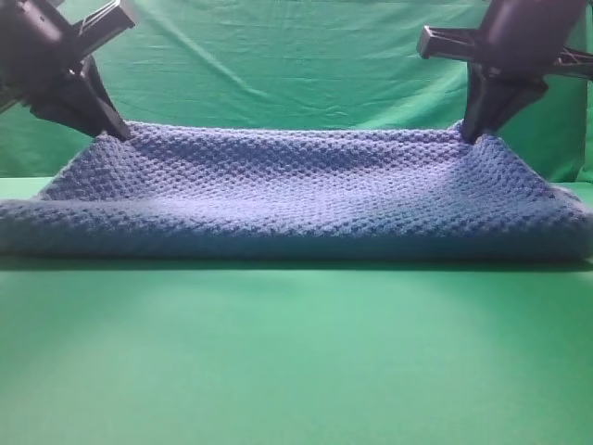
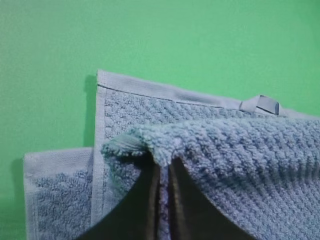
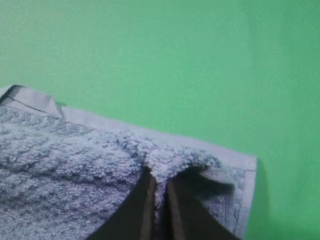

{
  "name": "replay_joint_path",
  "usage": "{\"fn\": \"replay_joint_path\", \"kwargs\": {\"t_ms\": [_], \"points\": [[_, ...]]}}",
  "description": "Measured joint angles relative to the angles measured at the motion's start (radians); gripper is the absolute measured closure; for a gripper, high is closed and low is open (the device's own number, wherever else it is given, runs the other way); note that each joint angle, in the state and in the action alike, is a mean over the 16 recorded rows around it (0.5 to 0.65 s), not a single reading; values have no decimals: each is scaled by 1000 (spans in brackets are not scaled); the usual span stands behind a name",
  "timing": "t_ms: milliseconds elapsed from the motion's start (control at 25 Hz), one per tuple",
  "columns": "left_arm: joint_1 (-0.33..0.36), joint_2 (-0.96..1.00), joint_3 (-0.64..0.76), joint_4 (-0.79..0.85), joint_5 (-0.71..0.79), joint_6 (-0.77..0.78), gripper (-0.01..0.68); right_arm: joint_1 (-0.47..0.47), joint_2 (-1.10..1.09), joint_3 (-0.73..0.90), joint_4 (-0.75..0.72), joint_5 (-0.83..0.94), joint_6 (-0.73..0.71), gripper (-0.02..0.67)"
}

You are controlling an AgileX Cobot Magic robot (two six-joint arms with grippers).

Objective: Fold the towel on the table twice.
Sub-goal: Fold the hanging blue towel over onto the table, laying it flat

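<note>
The blue-grey waffle-weave towel [image 1: 296, 199] lies across the green table [image 1: 296, 362], folded over itself with its rounded fold toward the front. My left gripper [image 1: 120, 135] pinches the upper layer's far left corner. In the left wrist view the left gripper [image 2: 164, 200] is shut on the towel [image 2: 225, 150], with lower layers and a small loop tag [image 2: 262, 104] beneath. My right gripper [image 1: 469, 137] holds the far right corner. The right wrist view shows the right gripper [image 3: 159, 205] with its fingers tight on a tuft of towel [image 3: 75, 160], just above the hem of the layer below.
A wrinkled green backdrop curtain [image 1: 296, 65] hangs behind the table. Bare green tabletop stretches in front of the towel to the near edge. The towel spans almost the whole width of the exterior view.
</note>
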Motion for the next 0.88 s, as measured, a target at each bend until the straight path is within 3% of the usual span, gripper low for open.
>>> {"fn": "replay_joint_path", "kwargs": {"t_ms": [200, 440, 560, 720, 880], "points": [[0, 36, -8, -82, -14, 132, 572, -5, 28, -12, -1, -38, -16, 417], [4, 30, -9, -94, -21, 212, 338, -8, 6, -17, -3, -37, -32, 191], [15, 1, -9, -84, -9, 228, 241, -8, -29, -24, -4, -6, -36, 124], [36, -63, -9, -75, 37, 228, 218, -9, -99, -40, -5, 64, -38, 147], [60, -157, -9, -65, 102, 208, 319, -9, -196, -60, -6, 152, -39, 287]]}}
